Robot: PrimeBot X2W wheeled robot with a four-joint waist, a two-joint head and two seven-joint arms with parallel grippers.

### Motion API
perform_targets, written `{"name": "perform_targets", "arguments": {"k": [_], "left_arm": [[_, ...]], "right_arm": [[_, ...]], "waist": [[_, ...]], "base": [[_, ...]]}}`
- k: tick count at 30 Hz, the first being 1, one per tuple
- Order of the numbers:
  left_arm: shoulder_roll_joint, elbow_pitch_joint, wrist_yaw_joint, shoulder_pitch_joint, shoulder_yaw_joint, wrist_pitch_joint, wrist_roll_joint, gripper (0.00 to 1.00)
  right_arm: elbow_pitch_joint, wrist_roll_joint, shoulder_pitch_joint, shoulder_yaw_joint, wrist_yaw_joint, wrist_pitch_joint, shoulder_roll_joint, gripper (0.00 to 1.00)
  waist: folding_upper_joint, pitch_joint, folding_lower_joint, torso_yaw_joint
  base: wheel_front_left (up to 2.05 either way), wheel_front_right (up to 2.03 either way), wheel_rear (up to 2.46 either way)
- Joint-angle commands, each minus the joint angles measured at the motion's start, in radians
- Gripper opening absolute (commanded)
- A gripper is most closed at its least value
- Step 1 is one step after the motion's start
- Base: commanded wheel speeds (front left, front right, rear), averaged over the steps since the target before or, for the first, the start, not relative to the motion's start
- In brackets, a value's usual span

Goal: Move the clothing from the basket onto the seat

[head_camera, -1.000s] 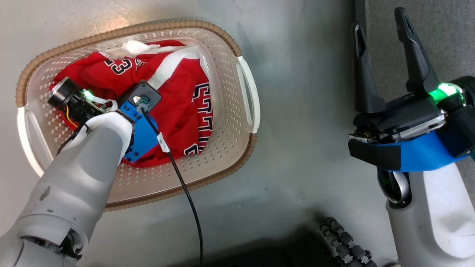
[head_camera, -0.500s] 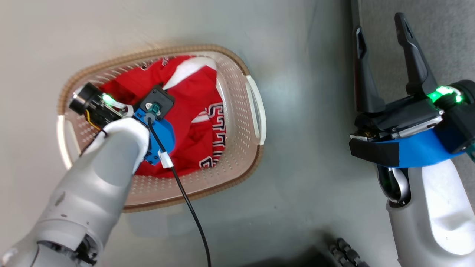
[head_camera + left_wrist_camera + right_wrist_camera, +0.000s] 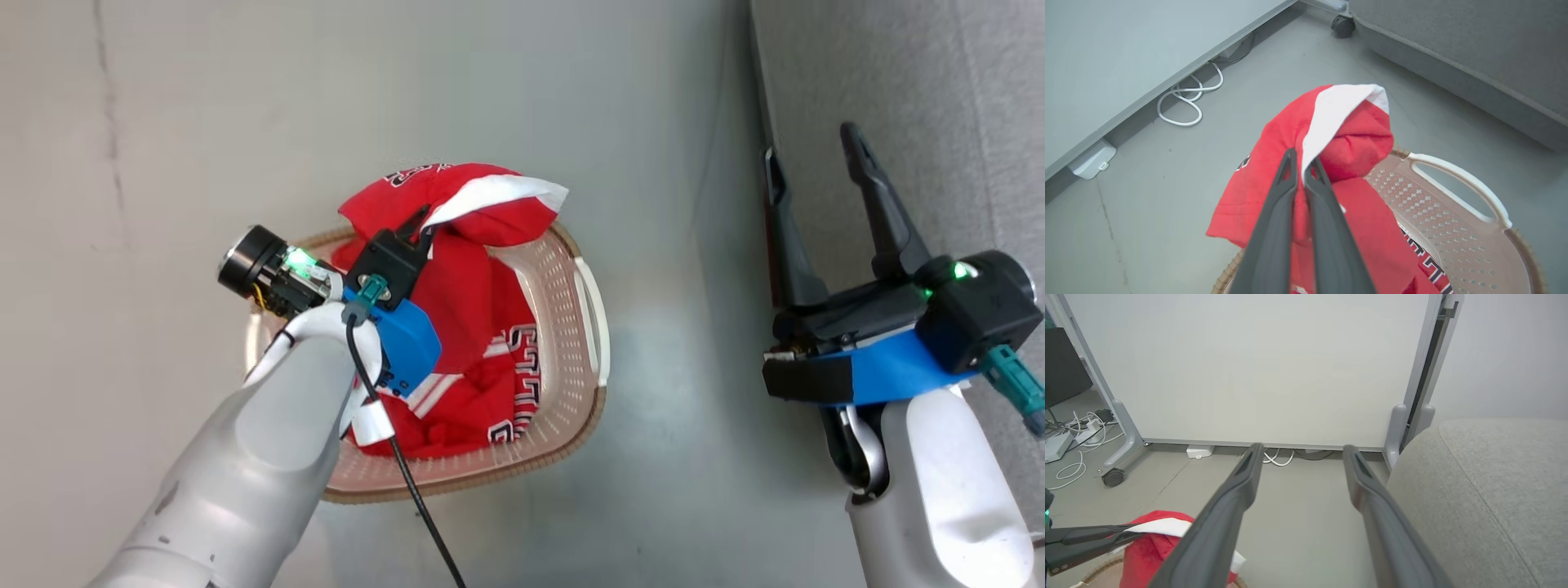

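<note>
My left tool (image 3: 1301, 158): centre-left, fingers pinching the white-trimmed red garment (image 3: 482, 204), which I hold above the basket (image 3: 490, 483), its lower part trailing inside.
Jersey (image 3: 498, 392): mid-frame, lying in the basket.
My right tool (image 3: 811, 143): right side, fingers spread, gripping nothing.
Seat (image 3: 898, 82): upper right corner.

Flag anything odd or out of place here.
Nothing damaged or spilled. The left gripper is shut on the red white-trimmed clothing, whose lifted bunch overhangs the cream perforated basket's brown rim while the rest trails inside. Loose white cable lies by the wall.
</note>
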Motion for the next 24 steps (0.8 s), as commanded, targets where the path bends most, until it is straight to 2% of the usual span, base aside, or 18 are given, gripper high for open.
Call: {"name": "perform_targets", "arguments": {"k": [1, 13, 24], "left_arm": [[0.004, -0.026, 0.007, 0.023, 0.013, -0.005, -0.002, 0.0], [0.007, -0.203, 0.007, 0.112, 0.094, -0.005, 0.014, 0.0], [-0.004, -0.306, -0.006, 0.148, 0.144, -0.005, 0.027, 0.0]], "right_arm": [[0.007, 0.001, 0.023, -0.003, 0.0, -0.004, -0.003, 1.0], [0.064, 0.015, 0.124, -0.004, 0.0, -0.004, -0.003, 1.0], [0.099, 0.038, 0.237, -0.006, 0.0, -0.004, -0.003, 1.0]], "waist": [[-0.0001, -0.09, 0.0001, 0.029], [-0.0001, -0.319, 0.0001, 0.05], [-0.0001, -0.506, 0.0001, 0.055]], "base": [[0.0, 0.0, 0.0], [0.0, 0.0, 0.0], [0.0, 0.0, 0.0]]}}
